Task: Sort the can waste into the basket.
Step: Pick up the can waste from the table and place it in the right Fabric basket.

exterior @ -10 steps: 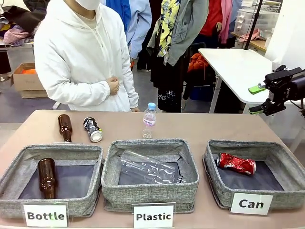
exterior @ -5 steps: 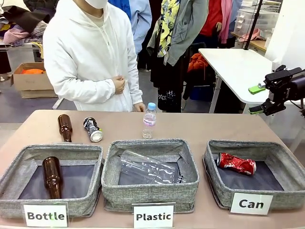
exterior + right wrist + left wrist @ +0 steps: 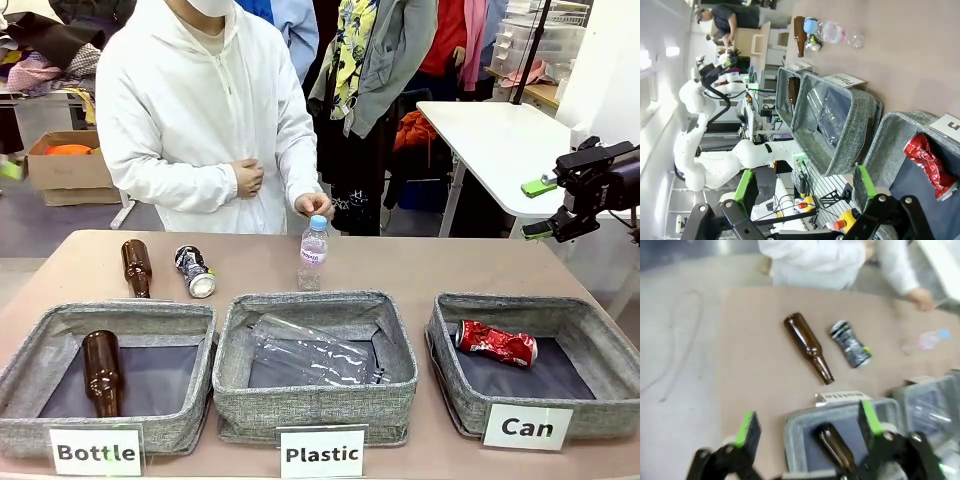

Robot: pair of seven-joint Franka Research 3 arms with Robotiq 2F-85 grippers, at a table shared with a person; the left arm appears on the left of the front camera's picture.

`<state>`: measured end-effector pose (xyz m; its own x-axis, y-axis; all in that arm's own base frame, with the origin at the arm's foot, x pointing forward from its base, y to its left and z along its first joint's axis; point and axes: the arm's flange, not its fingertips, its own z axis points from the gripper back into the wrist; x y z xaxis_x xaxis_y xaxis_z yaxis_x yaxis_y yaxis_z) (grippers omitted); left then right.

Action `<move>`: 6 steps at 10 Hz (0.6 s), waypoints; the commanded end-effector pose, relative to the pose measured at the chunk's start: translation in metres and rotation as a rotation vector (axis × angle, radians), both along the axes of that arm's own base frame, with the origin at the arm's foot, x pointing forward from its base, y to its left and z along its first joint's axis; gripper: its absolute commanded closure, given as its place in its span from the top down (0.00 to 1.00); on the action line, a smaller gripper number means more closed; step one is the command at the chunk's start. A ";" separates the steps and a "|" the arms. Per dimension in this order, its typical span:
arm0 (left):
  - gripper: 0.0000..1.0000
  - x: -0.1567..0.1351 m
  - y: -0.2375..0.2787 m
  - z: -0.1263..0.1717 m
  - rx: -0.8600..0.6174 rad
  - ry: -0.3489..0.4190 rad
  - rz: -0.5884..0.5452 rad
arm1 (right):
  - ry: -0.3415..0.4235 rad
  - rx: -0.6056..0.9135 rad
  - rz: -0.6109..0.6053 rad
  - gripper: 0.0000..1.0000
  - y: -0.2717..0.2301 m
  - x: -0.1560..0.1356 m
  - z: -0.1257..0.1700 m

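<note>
Cans half sorted
We see the red can (image 3: 497, 343) in the basket (image 3: 452, 400), the dark can (image 3: 194, 271) outside; left gripper (image 3: 807, 422) and right gripper (image 3: 537, 208) both wide, empty.

Robot lab or data-collection room. Staged sorting setup on a tan surface (image 3: 430, 265): grey basket (image 3: 600, 418) carded "Can", a like "Bottle" basket (image 3: 165, 432) and "Plastic" basket (image 3: 310, 405). Emergency-stop button (image 3: 801, 205) and loose cables (image 3: 785, 212) beside the rig. Behind: white work table (image 3: 500, 140), cardboard box (image 3: 55, 170), plastic drawer units (image 3: 540, 40), bare grey floor (image 3: 30, 220).
</note>
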<state>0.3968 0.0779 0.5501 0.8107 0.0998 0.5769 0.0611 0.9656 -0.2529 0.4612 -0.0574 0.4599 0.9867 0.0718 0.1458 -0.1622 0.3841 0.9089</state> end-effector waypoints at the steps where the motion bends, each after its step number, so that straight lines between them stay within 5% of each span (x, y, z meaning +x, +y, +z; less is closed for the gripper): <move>1: 1.00 0.030 -0.007 -0.009 0.095 0.079 0.036 | -0.017 -0.003 0.011 1.00 -0.002 0.000 0.004; 2: 1.00 0.046 -0.030 -0.016 0.173 0.017 0.040 | -0.017 -0.003 0.011 1.00 -0.002 0.000 0.004; 3: 1.00 0.046 -0.039 -0.015 0.120 0.037 -0.063 | -0.017 -0.003 0.011 1.00 -0.002 0.000 0.004; 4: 1.00 0.038 -0.024 -0.016 0.118 0.036 0.015 | -0.017 -0.003 0.011 1.00 -0.002 0.000 0.004; 6: 1.00 0.049 -0.041 -0.024 0.138 0.039 -0.026 | -0.017 -0.003 0.011 1.00 -0.002 0.000 0.004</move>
